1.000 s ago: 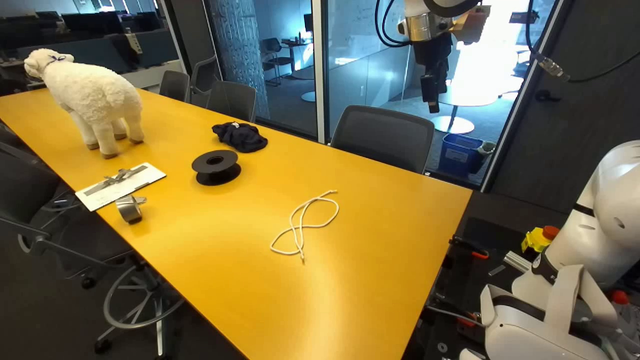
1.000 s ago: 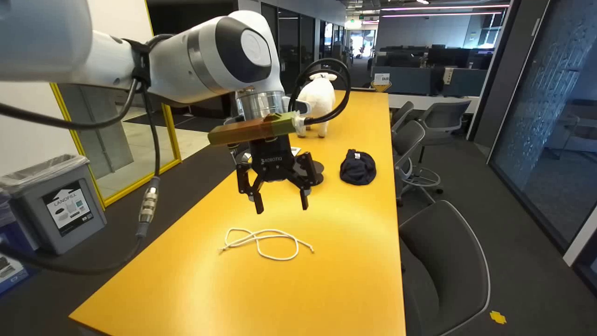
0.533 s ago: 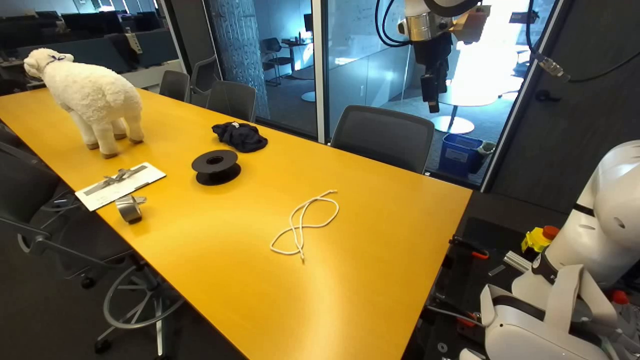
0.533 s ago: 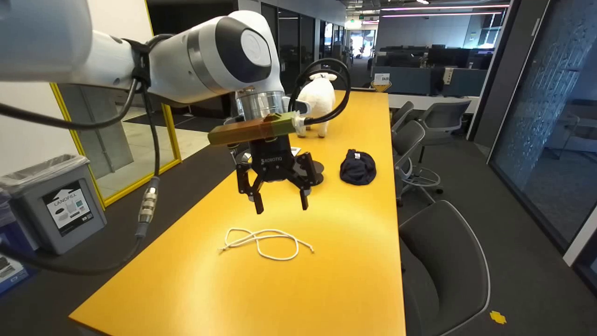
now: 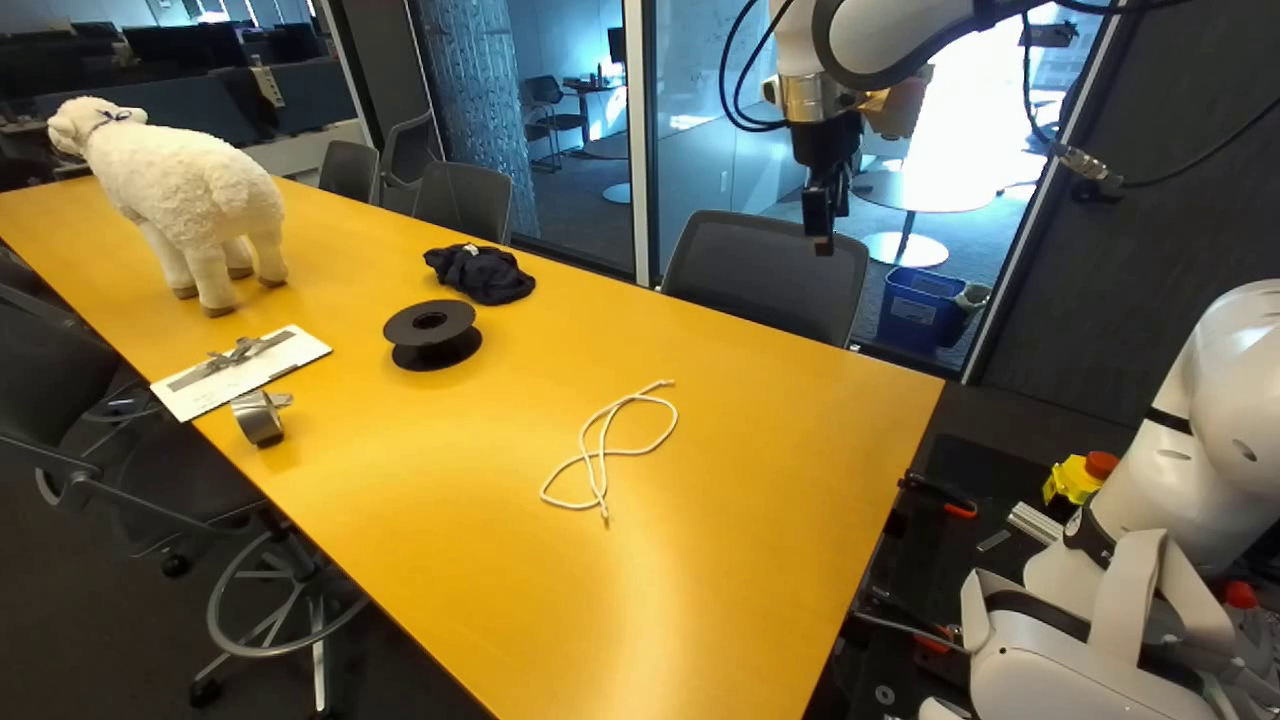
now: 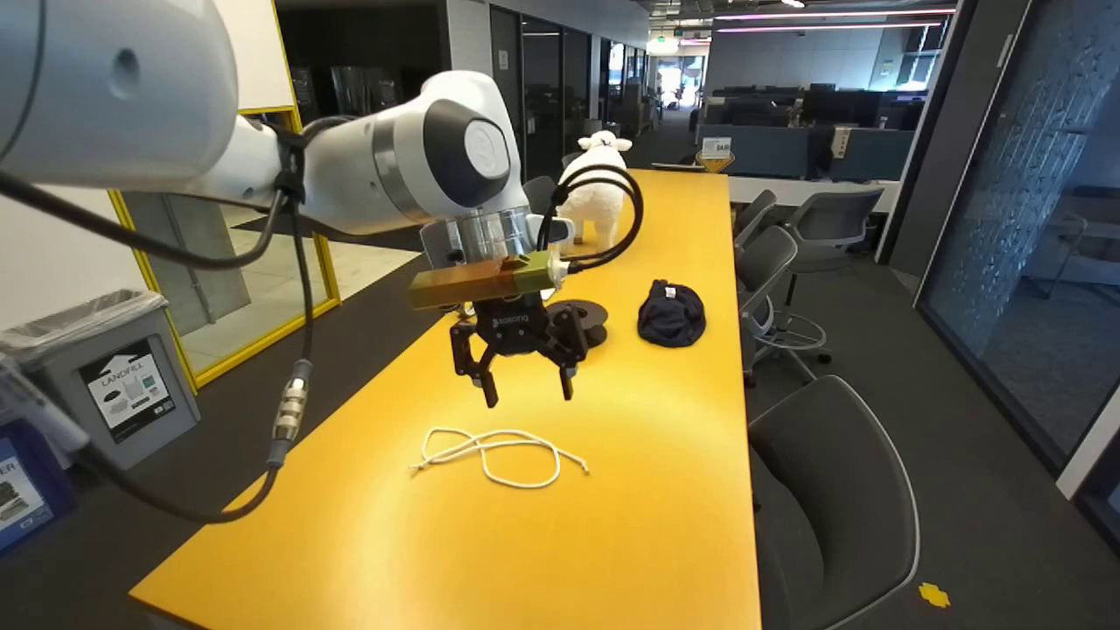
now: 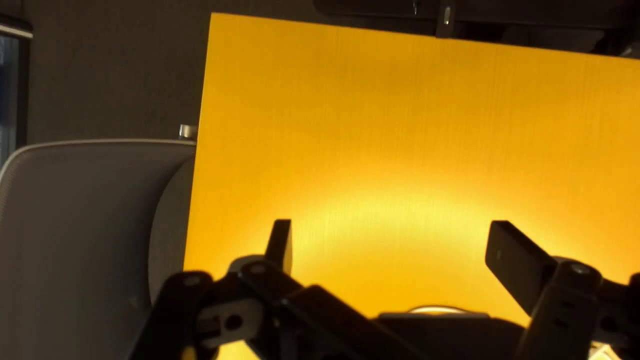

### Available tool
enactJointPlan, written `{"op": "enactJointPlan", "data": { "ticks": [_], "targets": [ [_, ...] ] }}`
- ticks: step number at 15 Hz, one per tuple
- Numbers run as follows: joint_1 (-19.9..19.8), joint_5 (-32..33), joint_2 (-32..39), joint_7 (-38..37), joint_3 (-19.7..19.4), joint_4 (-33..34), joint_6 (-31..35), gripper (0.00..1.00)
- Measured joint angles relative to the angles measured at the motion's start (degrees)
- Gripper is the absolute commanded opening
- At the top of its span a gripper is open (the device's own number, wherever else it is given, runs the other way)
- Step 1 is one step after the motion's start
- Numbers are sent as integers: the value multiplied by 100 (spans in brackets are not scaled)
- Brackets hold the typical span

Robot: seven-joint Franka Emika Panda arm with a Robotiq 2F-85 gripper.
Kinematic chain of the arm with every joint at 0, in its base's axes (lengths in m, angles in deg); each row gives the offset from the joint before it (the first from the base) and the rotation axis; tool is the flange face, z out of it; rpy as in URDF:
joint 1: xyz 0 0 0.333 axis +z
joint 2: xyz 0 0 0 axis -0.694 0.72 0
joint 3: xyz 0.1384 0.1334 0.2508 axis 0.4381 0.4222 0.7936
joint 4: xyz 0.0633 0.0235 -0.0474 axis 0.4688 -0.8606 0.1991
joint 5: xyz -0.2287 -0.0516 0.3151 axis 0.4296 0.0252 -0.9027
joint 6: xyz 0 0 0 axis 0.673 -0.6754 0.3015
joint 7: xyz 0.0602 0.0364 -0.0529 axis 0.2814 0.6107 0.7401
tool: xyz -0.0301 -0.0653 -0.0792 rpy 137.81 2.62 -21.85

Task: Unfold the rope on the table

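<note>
The rope (image 5: 640, 452) is a thin white cord on the glossy yellow-orange table (image 5: 760, 500). It lies in a crossed, figure-eight-like loop with two free ends, and shows also in an exterior view (image 6: 479, 444). In the wrist view, only a pale arc (image 7: 435, 309), probably the rope, shows above the gripper body; the rest is hidden. My gripper (image 6: 529, 396) is open and empty, pointing down well above the table, apart from the rope. In the wrist view the gripper (image 7: 391, 225) has its fingers wide apart with bare table between them.
A black spool (image 5: 433, 335), a dark cloth cap (image 5: 480, 273), a grey tape roll (image 5: 258, 418), a white board (image 5: 240, 372) and a plush sheep (image 5: 190, 190) stand farther along the table. A chair (image 5: 770, 275) is against the long edge.
In the last half second the arm has moved: the gripper is lower and farther from the robot base, over the table. It stays open. The rope has not moved.
</note>
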Motion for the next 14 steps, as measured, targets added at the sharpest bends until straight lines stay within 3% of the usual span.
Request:
{"op": "enactJointPlan", "data": {
  "ticks": [8, 14],
  "targets": [
    [204, -99, 1328, 21, 16, 150, 2204, 100],
    [82, -1147, 2727, 1022, -55, 579, 3486, 100]
  ]
}}
